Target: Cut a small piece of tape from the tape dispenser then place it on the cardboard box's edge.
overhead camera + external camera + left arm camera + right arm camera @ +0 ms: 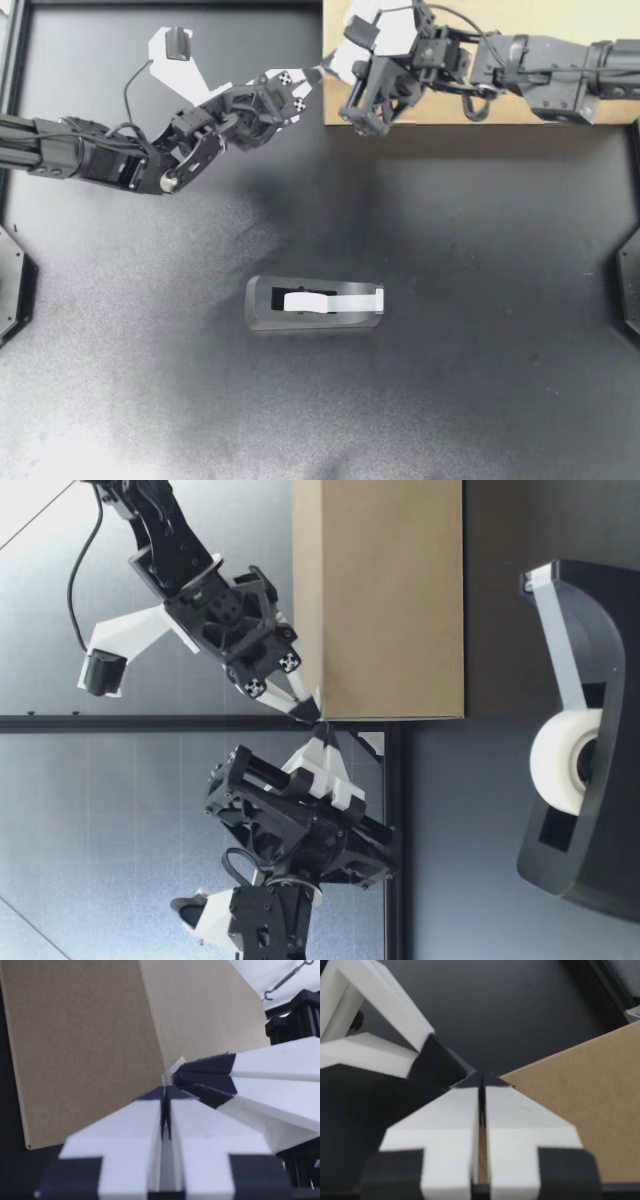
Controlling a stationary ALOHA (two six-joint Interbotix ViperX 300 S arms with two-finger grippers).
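Observation:
The cardboard box (500, 105) stands at the table's far right. My left gripper (314, 74) and my right gripper (328, 68) meet tip to tip at its left top edge, both shut. In the left wrist view my left gripper (165, 1091) points at the box's top edge (150, 1025), with the right fingers (210, 1067) crossing in beside it. A small pale sliver (173, 1067) shows where the tips meet; I cannot tell whether either gripper holds it. The right wrist view shows my right gripper (480, 1077) shut against the box (580, 1095). The black tape dispenser (315, 303) with its white roll sits mid-table.
The low view has the dispenser (580, 780) close to the camera and the box (380, 600) behind it, with both grippers at the box's left top edge. Dark frame pieces (12, 290) (630, 285) flank the black table.

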